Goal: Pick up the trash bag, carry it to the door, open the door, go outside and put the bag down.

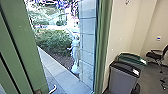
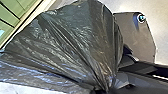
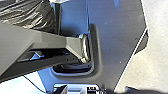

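Note:
The dark trash bag [image 2: 75, 42] spreads wide in the left wrist view, its folds drawn together at a narrow neck. My left gripper [image 2: 106, 88] is shut on that gathered neck. Part of the same bag [image 3: 32, 15] appears in the right wrist view, beyond a grey arm link. In the head view the green door [image 1: 25, 47] stands close on the left, with a pale curved handle [image 1: 53, 89] low at its edge. Paving [image 1: 62, 75] outside shows past this edge. How far the door is open, I cannot tell.
A green post [image 1: 101, 45] borders the glass [image 1: 87, 37]. To its right stand a grey bin [image 1: 122, 77] and a green-topped bin [image 1: 132, 59], then a dark chair [image 1: 155, 54]. Outside are a bush [image 1: 53, 41] and a pale upright figure [image 1: 75, 51] beside the glass.

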